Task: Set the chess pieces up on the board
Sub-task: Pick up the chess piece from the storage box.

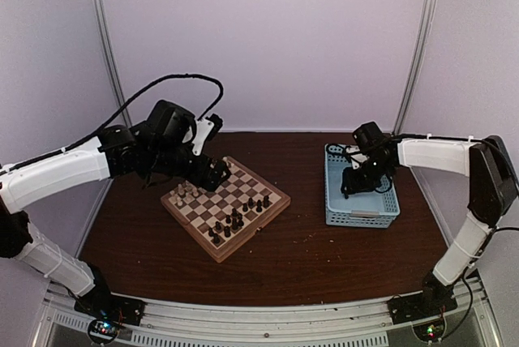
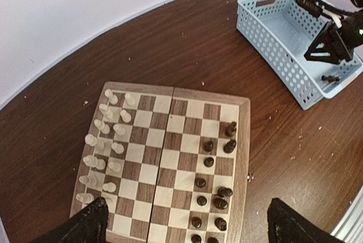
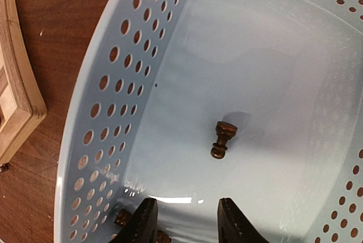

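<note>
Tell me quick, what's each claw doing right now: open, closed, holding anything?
Left claw: open wide, empty, above the board.
Right claw: open, gripping nothing, down in the blue basket near a loose dark chess piece.

Top view: board [image 1: 220, 199] on counter [image 1: 308, 259], centre-left of frame, one corner toward bottom edge. Right of centre, apart from board: basket [image 1: 362, 219]. Over board's upper-left side: left tool [image 2: 190, 223].

Left wrist view: one set of chess pieces [image 2: 117, 148] in two files along board's left edge; other set [image 2: 209, 162] down right-hand files.

Right wrist view: right tool [image 3: 184, 220] inside basket, bottom of frame. Beyond its tips, single piece [image 3: 222, 139] lying on side on basket floor, frame centre, apart from walls. Board corner at left edge, outside basket wall.
</note>
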`<state>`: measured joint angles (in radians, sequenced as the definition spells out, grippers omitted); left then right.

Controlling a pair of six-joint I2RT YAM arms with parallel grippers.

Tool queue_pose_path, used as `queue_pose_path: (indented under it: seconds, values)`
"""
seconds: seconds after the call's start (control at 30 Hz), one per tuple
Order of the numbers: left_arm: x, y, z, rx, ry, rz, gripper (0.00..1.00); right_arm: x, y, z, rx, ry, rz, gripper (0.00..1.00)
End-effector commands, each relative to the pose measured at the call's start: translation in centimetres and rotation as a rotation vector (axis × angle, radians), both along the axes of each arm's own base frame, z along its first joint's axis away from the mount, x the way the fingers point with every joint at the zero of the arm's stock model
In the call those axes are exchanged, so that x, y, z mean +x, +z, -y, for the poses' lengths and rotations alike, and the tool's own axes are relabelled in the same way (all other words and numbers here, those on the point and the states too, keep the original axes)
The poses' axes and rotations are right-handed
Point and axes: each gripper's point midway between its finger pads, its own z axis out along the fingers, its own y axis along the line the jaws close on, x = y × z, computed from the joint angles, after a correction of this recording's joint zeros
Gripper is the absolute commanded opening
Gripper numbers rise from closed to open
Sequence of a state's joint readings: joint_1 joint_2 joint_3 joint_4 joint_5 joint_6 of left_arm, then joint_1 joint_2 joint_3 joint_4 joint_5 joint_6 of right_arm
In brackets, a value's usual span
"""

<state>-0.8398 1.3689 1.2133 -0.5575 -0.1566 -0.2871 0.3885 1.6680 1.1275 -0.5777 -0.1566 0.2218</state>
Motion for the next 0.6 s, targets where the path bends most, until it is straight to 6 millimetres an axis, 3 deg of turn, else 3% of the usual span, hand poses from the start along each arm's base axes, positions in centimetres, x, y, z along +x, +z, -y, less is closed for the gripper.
queue_pose_path:
  seconds: [0.0, 0.1, 0.23, 0.43, 0.57]
  values:
    - [2.4, 5.2, 1.2, -0.067, 0.017, 0.086, 0.98, 1.1, 2.0, 1.8, -0.018, -0.098, 0.047, 0.4]
    - [3.4, 6.0, 1.8, -0.078, 0.01, 0.112, 0.98, 1.1, 2.9, 2.3, -0.038, -0.093, 0.039, 0.4]
    - [4.4, 4.7, 1.5, -0.047, 0.029, 0.124, 0.98, -1.4, 2.1, 3.9, -0.144, -0.06, -0.124, 0.4]
    - [3.0, 2.6, 2.1, -0.1, -0.03, 0.094, 0.98, -4.9, 3.4, 6.0, -0.163, -0.112, -0.098, 0.4]
    - [3.0, 4.1, 2.3, -0.117, -0.025, 0.081, 0.98, -6.4, 3.7, 7.1, -0.204, -0.091, -0.138, 0.4]
